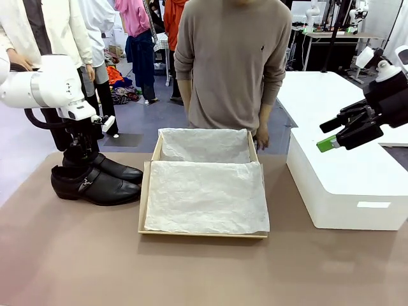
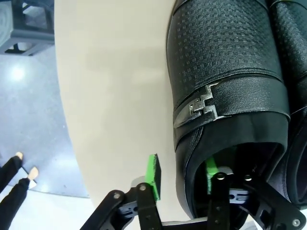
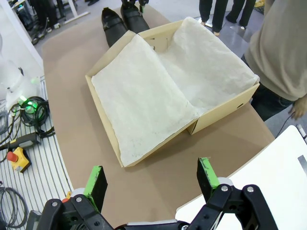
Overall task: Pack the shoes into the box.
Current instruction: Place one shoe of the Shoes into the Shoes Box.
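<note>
Two glossy black shoes [image 1: 95, 185] stand side by side at the table's left, toes toward the box [image 1: 145, 197]. The tan box lies open mid-table, lined with white tissue paper. My left gripper [image 1: 83, 156] comes down on the heel end of the pair. In the left wrist view it [image 2: 182, 175] straddles the side wall of the buckled shoe [image 2: 225, 72]: one green pad [image 2: 153, 175] outside with a thin gap to the leather, the other inside the opening. My right gripper [image 1: 328, 137] hangs open and empty above the white box, and in its wrist view [image 3: 151, 179] looks down on the tan box [image 3: 144, 96] and the shoes [image 3: 120, 21].
A bigger white box [image 1: 344, 185] stands at the right of the table. A person [image 1: 233, 64] stands at the far side behind the tan box, one hand [image 1: 261, 137] near its back right corner. Bare brown tabletop [image 1: 191, 274] spreads in front.
</note>
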`<state>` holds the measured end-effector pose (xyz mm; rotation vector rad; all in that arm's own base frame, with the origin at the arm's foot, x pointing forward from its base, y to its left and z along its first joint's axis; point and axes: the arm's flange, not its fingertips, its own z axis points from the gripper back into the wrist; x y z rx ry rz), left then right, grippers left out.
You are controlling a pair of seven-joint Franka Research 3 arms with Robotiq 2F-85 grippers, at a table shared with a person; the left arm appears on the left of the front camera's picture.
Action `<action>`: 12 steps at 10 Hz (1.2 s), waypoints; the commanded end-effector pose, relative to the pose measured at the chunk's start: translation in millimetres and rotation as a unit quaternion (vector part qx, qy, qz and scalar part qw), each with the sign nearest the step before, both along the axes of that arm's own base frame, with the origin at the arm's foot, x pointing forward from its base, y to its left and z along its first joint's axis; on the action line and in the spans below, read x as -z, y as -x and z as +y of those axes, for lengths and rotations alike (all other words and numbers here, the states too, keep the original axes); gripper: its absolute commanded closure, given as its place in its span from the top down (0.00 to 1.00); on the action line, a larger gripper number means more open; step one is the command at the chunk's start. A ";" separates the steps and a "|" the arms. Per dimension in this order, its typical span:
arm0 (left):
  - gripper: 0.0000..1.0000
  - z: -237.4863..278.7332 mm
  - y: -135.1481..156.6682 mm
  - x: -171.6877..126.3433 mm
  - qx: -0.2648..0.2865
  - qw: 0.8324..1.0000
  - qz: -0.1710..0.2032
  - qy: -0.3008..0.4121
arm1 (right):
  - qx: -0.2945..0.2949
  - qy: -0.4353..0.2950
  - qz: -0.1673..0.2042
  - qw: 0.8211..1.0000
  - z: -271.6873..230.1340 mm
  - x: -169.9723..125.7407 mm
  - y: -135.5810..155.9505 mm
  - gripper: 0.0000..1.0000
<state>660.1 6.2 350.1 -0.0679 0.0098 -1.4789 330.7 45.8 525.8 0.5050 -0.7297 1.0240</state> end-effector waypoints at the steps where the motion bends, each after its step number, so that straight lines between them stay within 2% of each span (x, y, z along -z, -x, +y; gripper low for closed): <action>1: 0.00 0.3 -1.0 -3.0 0.001 1.000 0.003 -0.004 | -0.013 -0.012 -0.011 1.000 -0.5 0.4 -3.5 1.00; 7: 0.00 -1.2 1.2 -10.7 0.002 1.000 -0.004 -0.024 | -0.013 -0.012 -0.011 1.000 -0.5 0.4 -3.5 1.00; 10: 0.00 2.0 -0.6 -38.8 -0.012 0.999 -0.022 -0.034 | -0.013 -0.012 -0.011 1.000 -0.5 0.4 -3.5 1.00; 11: 0.00 6.3 -1.9 -51.6 -0.012 0.998 -0.048 -0.035 | -0.013 -0.012 -0.011 1.000 -0.5 0.4 -3.5 1.00; 12: 0.00 11.6 -4.4 -66.5 -0.031 0.998 -0.042 -0.036 | -0.013 -0.012 -0.011 1.000 -0.5 0.4 -3.5 1.00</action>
